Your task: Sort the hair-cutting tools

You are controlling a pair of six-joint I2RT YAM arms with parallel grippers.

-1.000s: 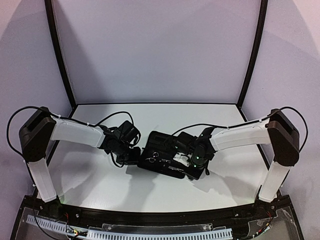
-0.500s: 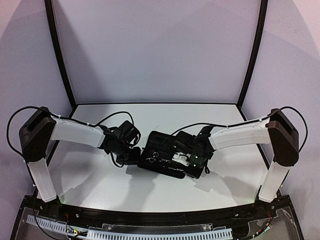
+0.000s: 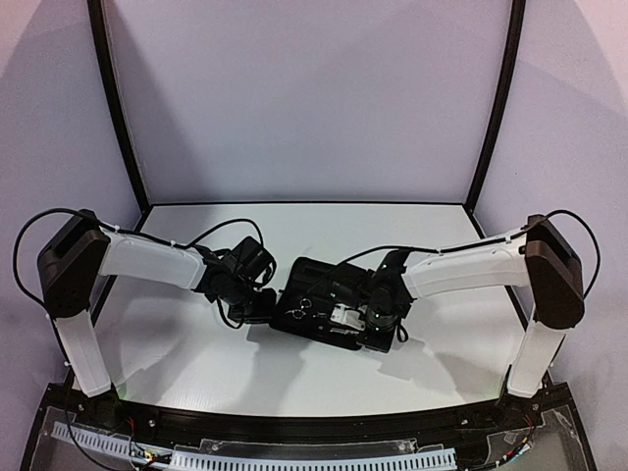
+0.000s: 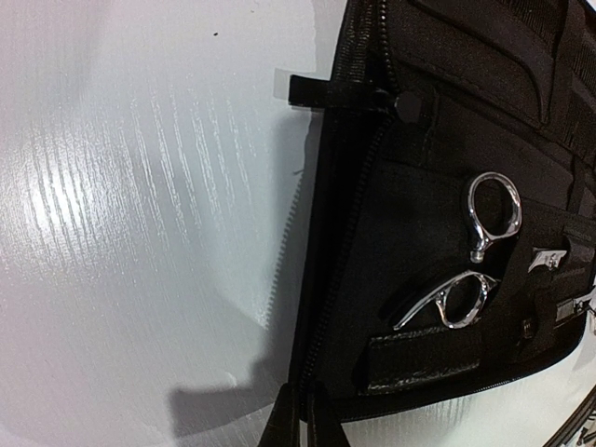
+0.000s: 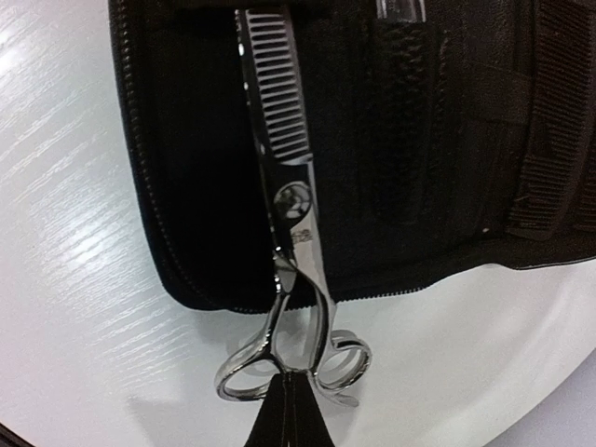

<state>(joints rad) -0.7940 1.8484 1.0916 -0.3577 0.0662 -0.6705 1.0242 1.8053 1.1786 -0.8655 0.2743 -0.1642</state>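
A black zip case (image 3: 316, 283) lies open mid-table. My left gripper (image 3: 257, 306) is shut on the case's zip edge, seen low in the left wrist view (image 4: 303, 417). One pair of silver scissors (image 4: 478, 244) sits tucked in a case pocket (image 4: 419, 186), ring handles showing. My right gripper (image 5: 293, 402) is shut on the handle of a second pair of scissors (image 5: 304, 244), between its two rings. Its toothed blade lies along the case's inside (image 5: 419, 140), tip under a strap. The right gripper (image 3: 355, 319) sits at the case's near edge. A dark comb is discernible in the case.
The white table (image 3: 196, 363) surrounds the case. Black frame posts (image 3: 116, 108) rise at the back corners with white walls behind. The black front rail (image 3: 314, 432) runs along the near edge.
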